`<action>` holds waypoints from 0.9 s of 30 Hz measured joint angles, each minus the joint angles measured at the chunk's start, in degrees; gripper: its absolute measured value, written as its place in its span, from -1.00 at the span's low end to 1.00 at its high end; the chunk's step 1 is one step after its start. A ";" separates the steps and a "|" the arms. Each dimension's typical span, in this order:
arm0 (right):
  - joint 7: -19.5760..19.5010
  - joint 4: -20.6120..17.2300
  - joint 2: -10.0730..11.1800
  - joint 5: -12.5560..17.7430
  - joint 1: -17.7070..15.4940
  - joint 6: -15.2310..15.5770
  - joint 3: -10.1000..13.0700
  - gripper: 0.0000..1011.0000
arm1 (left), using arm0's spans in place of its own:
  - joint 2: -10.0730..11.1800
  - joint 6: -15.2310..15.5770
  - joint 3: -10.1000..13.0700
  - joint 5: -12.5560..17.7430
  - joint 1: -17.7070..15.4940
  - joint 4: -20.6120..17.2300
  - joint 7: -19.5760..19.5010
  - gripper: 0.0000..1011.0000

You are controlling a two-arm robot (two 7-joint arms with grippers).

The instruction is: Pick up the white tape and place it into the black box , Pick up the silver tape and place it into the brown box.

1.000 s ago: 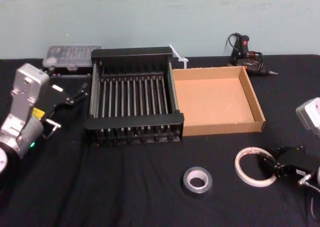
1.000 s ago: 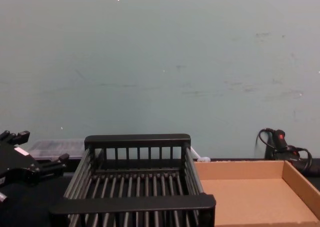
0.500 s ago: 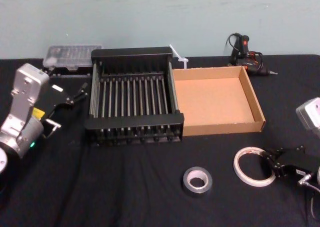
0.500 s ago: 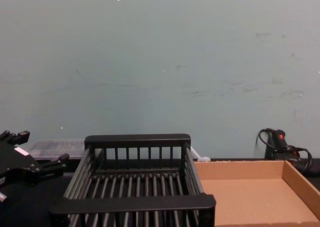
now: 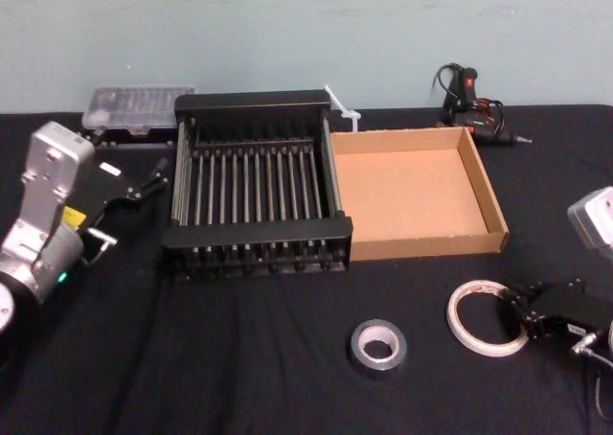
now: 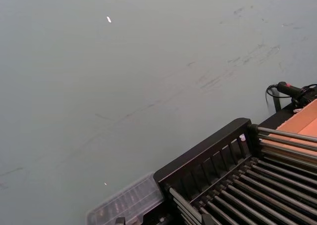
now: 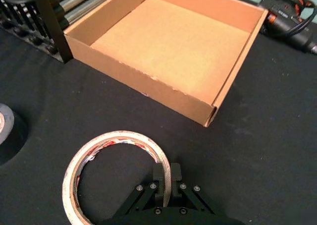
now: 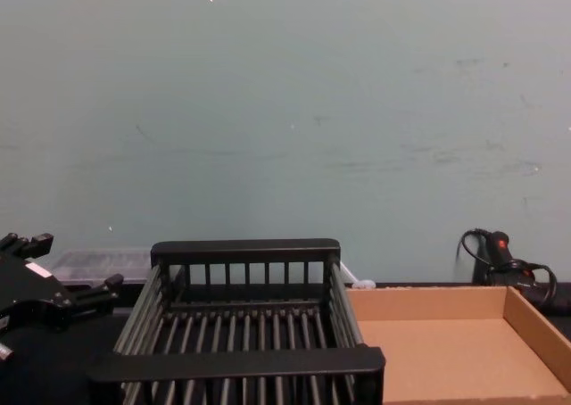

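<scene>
A black-draped worktop (image 5: 239, 358) stands against a pale green wall. The black box (image 5: 254, 194), a slatted crate, sits at the middle rear with nothing inside it. Touching its right side is the brown box (image 5: 412, 191), a shallow cardboard tray, also with nothing in it.

The left arm rests raised at the worktop's left edge, just beside the crate. Its left tool (image 5: 144, 181) points toward the crate's left wall, fingers parted, holding nothing.

The right arm reaches in low from the right edge, near the front of the worktop. The right tool (image 7: 166, 178) is clenched on the white tape (image 7: 116, 173), its fingers (image 7: 159, 180) pinching the roll's right-hand wall from inside and outside. The roll lies flat on the cloth, in front of the tray's right corner and apart from it.

The silver tape (image 5: 377, 346) lies flat on the cloth to the left of the white roll, near it but not touching, in front of the seam where the two boxes meet.

Behind the crate's left corner sits a clear plastic case (image 5: 134, 107). Behind the tray's right corner lies a glue gun (image 5: 471, 100) with a coiled cable.
</scene>
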 joint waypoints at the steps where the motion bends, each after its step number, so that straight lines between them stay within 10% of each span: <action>1: 0.05 -0.13 -0.02 -0.02 -0.08 -0.09 0.14 -0.82 | 0.00 0.00 0.00 0.00 0.00 0.00 0.00 0.98; 27: 0.71 1.09 -4.47 -0.69 9.10 -1.45 -0.70 -0.82 | 0.00 0.00 0.00 0.00 0.00 0.00 0.00 0.98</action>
